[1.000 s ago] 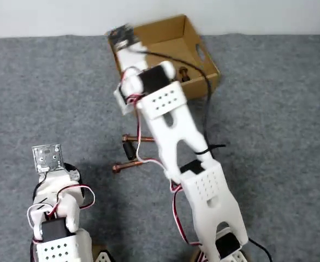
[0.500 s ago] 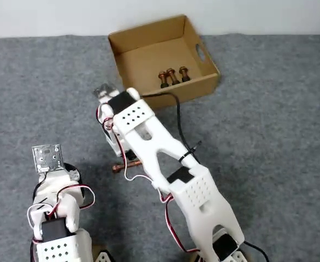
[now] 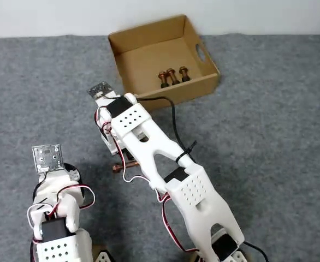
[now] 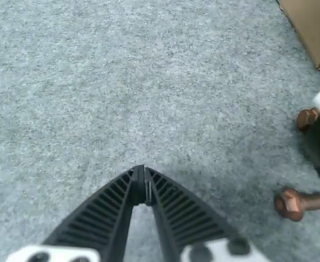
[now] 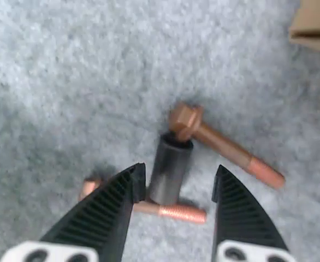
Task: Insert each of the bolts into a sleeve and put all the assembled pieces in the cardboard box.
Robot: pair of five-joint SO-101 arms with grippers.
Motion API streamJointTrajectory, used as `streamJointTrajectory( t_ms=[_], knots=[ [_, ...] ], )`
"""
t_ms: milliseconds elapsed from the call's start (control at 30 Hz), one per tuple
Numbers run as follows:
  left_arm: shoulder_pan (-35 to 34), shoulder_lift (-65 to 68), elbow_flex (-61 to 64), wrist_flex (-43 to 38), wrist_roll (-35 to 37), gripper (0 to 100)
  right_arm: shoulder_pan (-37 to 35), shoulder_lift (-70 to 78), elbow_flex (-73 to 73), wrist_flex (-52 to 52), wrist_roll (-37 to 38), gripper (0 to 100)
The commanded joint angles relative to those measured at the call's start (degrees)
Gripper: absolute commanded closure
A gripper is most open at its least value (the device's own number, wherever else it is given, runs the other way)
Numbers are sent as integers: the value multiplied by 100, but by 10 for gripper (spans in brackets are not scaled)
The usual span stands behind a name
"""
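Status: three assembled pieces [image 3: 173,76] lie in the cardboard box [image 3: 149,30].

The right gripper [image 5: 179,168] is half open and holds nothing. A dark sleeve [image 5: 169,173] lies on the carpet [image 5: 67,65] between its fingers, not gripped. One bolt [image 5: 225,148] lies just beyond the sleeve. Its hex head is against the sleeve's far end and its shaft angles away, so it is not inserted. A second bolt [image 5: 171,212] lies crosswise at the sleeve's near end.

The left gripper [image 4: 144,176] is fully closed on nothing.

Outstanding, by judgement: two bolts to be sleeved and boxed. One loose sleeve is visible.
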State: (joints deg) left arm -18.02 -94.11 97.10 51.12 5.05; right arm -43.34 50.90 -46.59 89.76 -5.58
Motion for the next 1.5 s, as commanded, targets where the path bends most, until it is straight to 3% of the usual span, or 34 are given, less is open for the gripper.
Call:
streamJointTrajectory(
  t_ms=[0, 133, 267, 467, 633, 700, 867, 1133, 1467],
  knots=[
    [-35, -9, -31, -185, -44, 995, -48, 180, -18, -101, -18, 812],
    [-35, -9, -31, -185, -44, 995, -22, 462, -26, -101, -53, 835],
    [-35, -9, -31, -185, -44, 995, -4, 514, -26, -224, -62, 996],
    [-35, -9, -31, -185, -44, 995, 101, 277, -360, -75, -62, 990],
    [-35, -9, -31, -185, -44, 995, 189, -66, -1152, 848, -88, 990],
    [-35, -9, -31, -185, -44, 995, 233, -198, -1503, 1297, -290, 990],
    [-35, -9, -31, -176, -44, 995, 558, -989, -1547, 1323, -615, 991],
    [-35, -9, -31, -167, -44, 995, 1015, -3257, 835, 1323, -1011, 991],
    [413, 0, -31, -141, -35, 995, 2624, -6062, 3842, 1305, -1969, 991]
  ],
)
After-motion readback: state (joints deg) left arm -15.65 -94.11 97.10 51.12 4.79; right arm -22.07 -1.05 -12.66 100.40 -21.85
